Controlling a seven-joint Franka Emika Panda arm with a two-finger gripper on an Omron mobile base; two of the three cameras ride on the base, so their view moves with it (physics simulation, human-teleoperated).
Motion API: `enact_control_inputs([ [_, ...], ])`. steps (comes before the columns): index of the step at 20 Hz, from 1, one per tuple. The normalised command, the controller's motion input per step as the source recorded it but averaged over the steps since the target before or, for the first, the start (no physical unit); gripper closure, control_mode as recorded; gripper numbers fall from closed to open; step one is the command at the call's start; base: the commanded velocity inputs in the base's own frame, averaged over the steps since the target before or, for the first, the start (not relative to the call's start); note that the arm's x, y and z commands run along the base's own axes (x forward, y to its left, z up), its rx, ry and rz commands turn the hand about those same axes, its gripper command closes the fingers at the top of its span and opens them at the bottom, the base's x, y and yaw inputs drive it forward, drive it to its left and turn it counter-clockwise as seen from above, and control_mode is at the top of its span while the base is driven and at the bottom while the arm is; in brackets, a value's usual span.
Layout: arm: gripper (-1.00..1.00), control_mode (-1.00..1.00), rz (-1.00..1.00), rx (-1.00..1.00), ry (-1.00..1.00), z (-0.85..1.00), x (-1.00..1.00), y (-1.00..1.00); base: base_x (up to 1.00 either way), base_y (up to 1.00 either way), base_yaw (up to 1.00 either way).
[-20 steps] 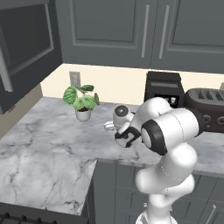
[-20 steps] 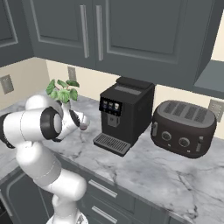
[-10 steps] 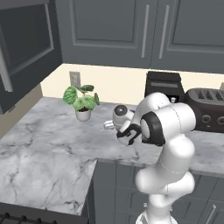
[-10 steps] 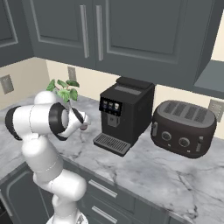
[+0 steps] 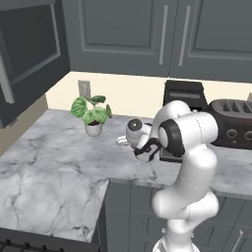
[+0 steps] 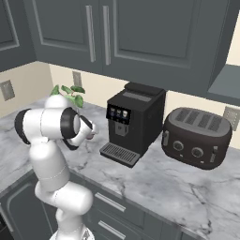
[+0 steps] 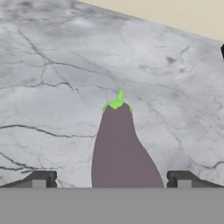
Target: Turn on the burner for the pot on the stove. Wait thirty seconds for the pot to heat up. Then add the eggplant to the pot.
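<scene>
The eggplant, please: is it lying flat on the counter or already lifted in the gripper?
Lying flat. In the hand view the eggplant rests on the marble counter, stem pointing away, between the open gripper's fingertips, which stand clear of it.

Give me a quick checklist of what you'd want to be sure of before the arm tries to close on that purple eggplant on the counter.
1. Gripper open: ok, the two fingertips stand wide apart in the hand view.
2. Eggplant between the fingertips: ok, its body sits midway, with bare gaps on both sides.
3. Eggplant resting on the counter: ok, it lies flat, green stem pointing away from the hand.
4. Nothing crowding the eggplant: ok, only marble shows around it.
5. Gripper low enough to grasp: cannot tell.
6. Pot hot and burner on: cannot tell from these pictures.
</scene>
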Motion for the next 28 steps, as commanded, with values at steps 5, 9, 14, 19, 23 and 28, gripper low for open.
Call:
enact_control_inputs([
  [5, -1.0, -1.0, 0.0, 0.0, 0.0, -0.07, 0.0, -0.06, 0.0, 0.0, 0.0],
  [9, -1.0, -1.0, 0.0, 0.0, 0.0, 0.0, 0.04, -0.01, 0.0, 0.0, 0.0],
  [14, 1.0, -1.0, 0.0, 0.0, 0.0, 0.0, 0.0, 0.0, 0.0, 0.0, 0.0],
  [19, 1.0, -1.0, 0.0, 0.0, 0.0, 0.0, 0.0, 0.0, 0.0, 0.0, 0.0],
  [23, 1.0, -1.0, -0.01, 0.0, 0.0, 0.01, 0.0, 0.04, 0.0, 0.0, 0.0],
  [28, 1.0, -1.0, -0.17, 0.0, -0.05, 0.7, -0.11, 0.24, 0.0, 0.0, 0.0],
])
